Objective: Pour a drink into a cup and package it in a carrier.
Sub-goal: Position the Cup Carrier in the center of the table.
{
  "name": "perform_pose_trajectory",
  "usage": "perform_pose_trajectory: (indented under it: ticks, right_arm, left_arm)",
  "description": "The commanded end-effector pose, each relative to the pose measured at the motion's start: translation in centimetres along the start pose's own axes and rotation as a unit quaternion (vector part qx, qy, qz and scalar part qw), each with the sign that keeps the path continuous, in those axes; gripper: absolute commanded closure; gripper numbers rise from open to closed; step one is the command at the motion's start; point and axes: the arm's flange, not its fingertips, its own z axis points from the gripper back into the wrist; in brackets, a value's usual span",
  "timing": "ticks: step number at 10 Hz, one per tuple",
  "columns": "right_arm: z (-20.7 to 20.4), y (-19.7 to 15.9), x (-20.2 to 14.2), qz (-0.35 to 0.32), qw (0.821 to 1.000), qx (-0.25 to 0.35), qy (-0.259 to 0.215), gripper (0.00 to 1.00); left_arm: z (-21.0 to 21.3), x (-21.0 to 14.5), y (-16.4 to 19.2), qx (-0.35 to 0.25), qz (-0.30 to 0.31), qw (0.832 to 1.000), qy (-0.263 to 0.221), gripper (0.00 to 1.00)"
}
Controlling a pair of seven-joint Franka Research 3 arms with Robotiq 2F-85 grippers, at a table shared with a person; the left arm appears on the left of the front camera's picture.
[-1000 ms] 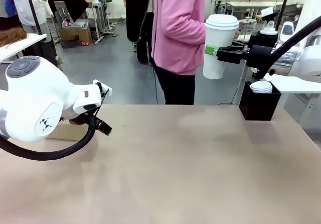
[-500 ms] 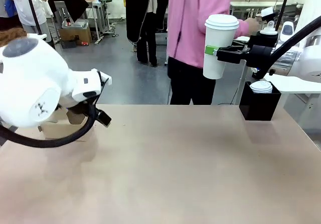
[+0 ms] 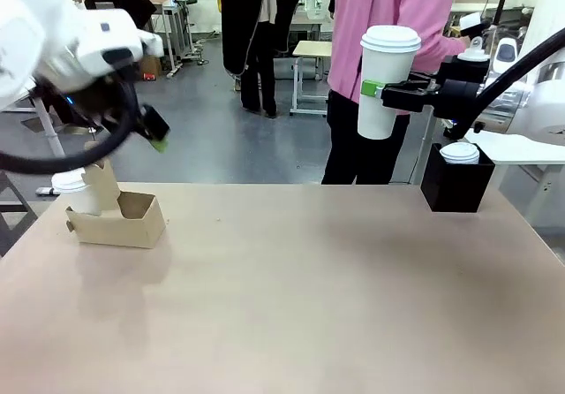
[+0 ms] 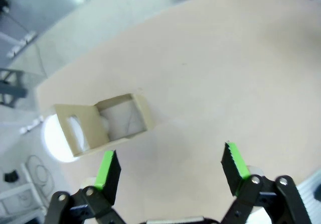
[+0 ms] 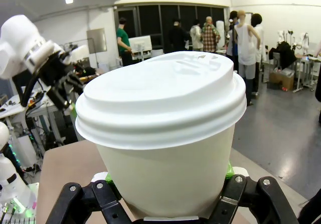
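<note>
The white lidded cup (image 3: 382, 80) hangs high above the table's far right, and my right gripper (image 3: 378, 88) is shut on its middle. In the right wrist view the cup (image 5: 160, 128) rises between the green pads of that gripper (image 5: 165, 184). Its lid hides any drink inside. The brown cardboard carrier (image 3: 119, 217) stands at the table's left edge, with a white lid (image 3: 69, 182) showing just behind it. My left gripper (image 3: 154, 133) is raised above the carrier. Seen from the left wrist, it (image 4: 171, 166) is open and empty over the carrier (image 4: 108, 121).
A black box (image 3: 456, 189) with white lids (image 3: 459, 153) on top stands at the far right corner. A person in a pink top (image 3: 388, 14) stands behind the table's far edge, close to the held cup.
My left arm has swung up and to the left, uncovering the carrier. The person in pink has walked to the right. The right gripper and cup have stayed still.
</note>
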Motion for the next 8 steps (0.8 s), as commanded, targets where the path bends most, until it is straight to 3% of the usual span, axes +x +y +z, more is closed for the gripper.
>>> perform_pose_trajectory:
  ticks: [1, 4, 7, 8]
  right_arm:
    - [-0.2, 0.1, 0.1, 0.003, 1.000, -0.005, 0.001, 0.20]
    - [-0.2, 0.1, 0.1, 0.003, 1.000, -0.005, 0.001, 0.20]
    - [-0.2, 0.1, 0.1, 0.003, 1.000, -0.005, 0.001, 0.20]
    - [-0.2, 0.1, 0.1, 0.003, 1.000, -0.005, 0.001, 0.20]
  left_arm:
    - [-1.6, 2.1, 3.9, 0.020, 0.063, 0.998, 0.020, 0.00]
    - [-5.1, 2.6, 8.7, 0.030, 0.121, 0.991, 0.054, 0.00]
    - [-7.4, 2.7, 10.7, 0.044, 0.163, 0.982, 0.085, 0.00]
    - [-7.2, 1.6, 10.7, 0.027, 0.128, 0.989, 0.071, 0.00]
